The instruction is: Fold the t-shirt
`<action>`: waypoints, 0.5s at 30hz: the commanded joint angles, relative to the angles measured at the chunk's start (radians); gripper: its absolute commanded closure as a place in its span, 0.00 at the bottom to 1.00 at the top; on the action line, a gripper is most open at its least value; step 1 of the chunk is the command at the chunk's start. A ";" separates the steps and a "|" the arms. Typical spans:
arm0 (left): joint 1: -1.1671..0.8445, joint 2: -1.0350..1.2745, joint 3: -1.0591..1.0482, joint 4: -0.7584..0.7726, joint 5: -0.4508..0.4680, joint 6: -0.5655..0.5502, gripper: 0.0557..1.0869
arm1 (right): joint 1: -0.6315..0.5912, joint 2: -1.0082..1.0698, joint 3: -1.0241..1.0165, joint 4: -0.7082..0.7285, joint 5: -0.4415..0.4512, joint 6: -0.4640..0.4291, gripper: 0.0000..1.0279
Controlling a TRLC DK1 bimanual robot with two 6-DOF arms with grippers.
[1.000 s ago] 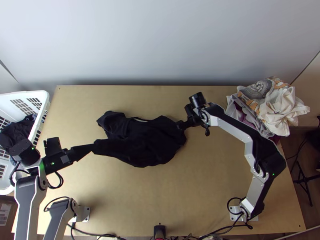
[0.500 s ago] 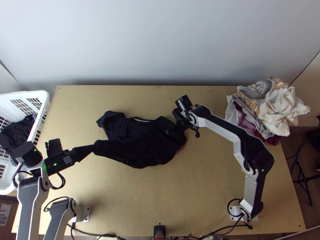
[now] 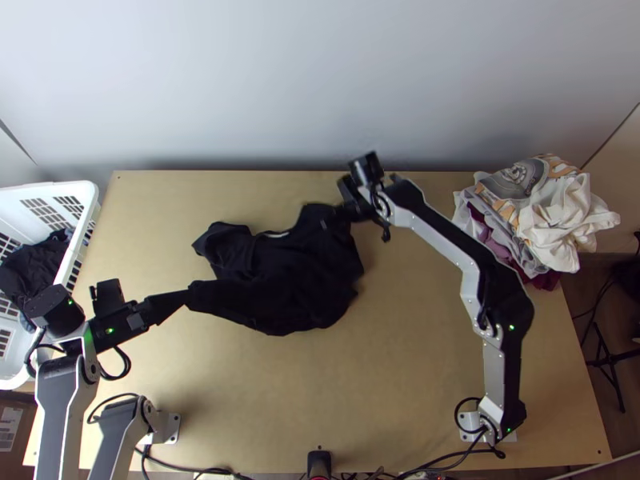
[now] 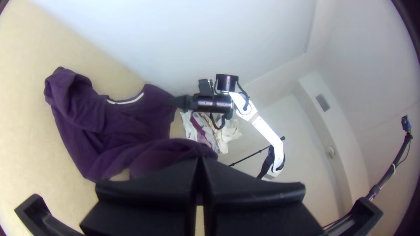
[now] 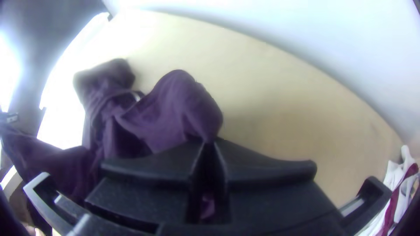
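The table (image 3: 416,352) carries the dark t-shirt (image 3: 280,280), bunched left of its middle. My left claw (image 4: 200,161) pinches one end near the left edge; my right claw (image 5: 210,142) grips beside the collar, nearer the far edge, presumably to stretch out creases. Piled clothes (image 3: 536,208) sit at the far right corner, probably spared the folding space.

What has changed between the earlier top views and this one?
The right tool went leftward onto the t-shirt, then away toward the wall; it now grips the cloth, and that side has been drawn toward the wall. The left tool kept its hold on the other side; the clothes pile stayed put.
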 commanded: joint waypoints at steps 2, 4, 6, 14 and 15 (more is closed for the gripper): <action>0.016 -0.018 -0.020 -0.003 -0.001 -0.001 0.96 | 0.009 0.164 0.352 -0.008 0.016 0.027 0.97; 0.023 -0.023 -0.025 -0.003 -0.001 0.000 0.96 | 0.021 0.219 0.415 0.004 0.063 0.027 0.97; 0.024 -0.023 -0.030 -0.003 -0.001 0.000 0.96 | 0.036 0.255 0.418 0.039 0.083 0.026 0.97; 0.021 -0.034 -0.039 -0.003 -0.001 0.000 0.96 | 0.092 0.339 0.357 -0.037 0.102 0.024 0.03; 0.023 -0.034 -0.039 -0.003 -0.001 0.000 0.96 | 0.093 0.333 0.348 -0.082 0.103 0.024 0.03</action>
